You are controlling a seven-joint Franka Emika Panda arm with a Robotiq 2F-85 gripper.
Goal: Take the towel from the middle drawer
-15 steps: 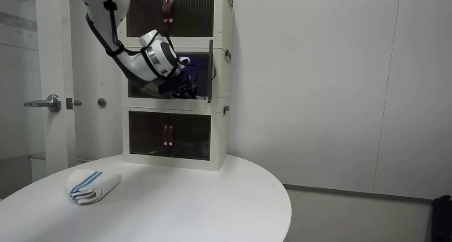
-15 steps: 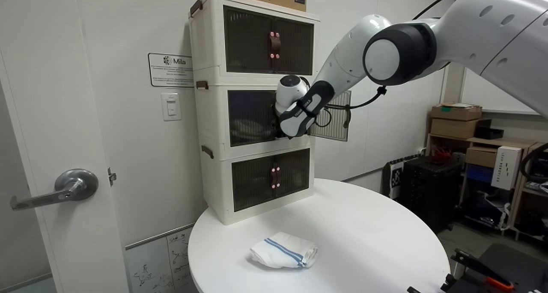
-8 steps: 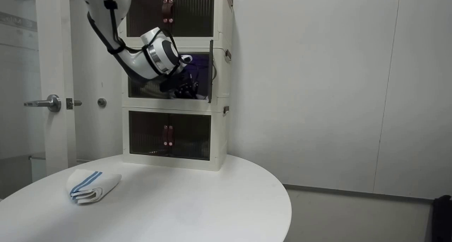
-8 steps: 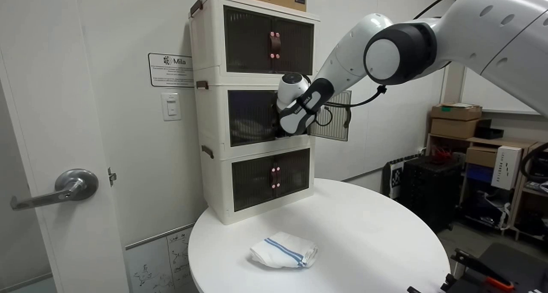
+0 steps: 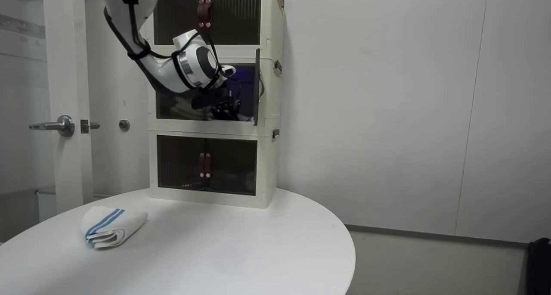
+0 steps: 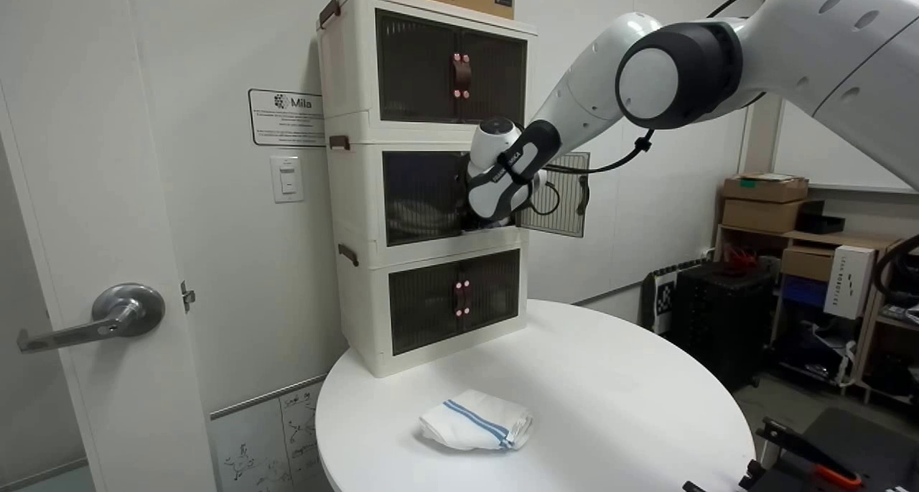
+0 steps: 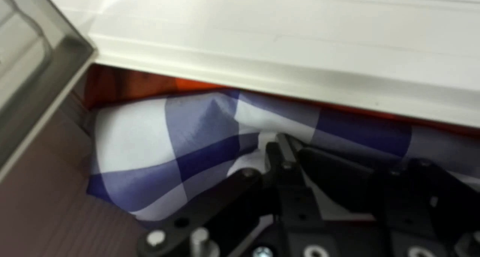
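A blue and white checked towel (image 7: 131, 140) lies bunched inside the cabinet's middle compartment, whose frame (image 5: 206, 125) shows in an exterior view. The right door (image 5: 257, 88) of that compartment stands open. My gripper (image 5: 226, 107) reaches in through the opening. In the wrist view the gripper (image 7: 330, 163) is in among the towel's folds, its fingers nearly closed. Only a narrow gap lies between the fingers; I cannot tell whether it holds gripped cloth. A white fold touches or passes close beside the left finger. In an exterior view the arm (image 6: 502, 176) hides the gripper.
A folded white towel with blue stripes (image 5: 112, 226) lies on the round white table (image 5: 241, 252). The top and bottom compartments (image 6: 459, 302) are shut. The middle left door (image 6: 422, 197) is shut beside my arm. An orange-red strip (image 7: 195, 85) shows behind the checked towel.
My arm and gripper have risen slightly inside the middle compartment opening. The open door and the striped towel on the table have not moved.
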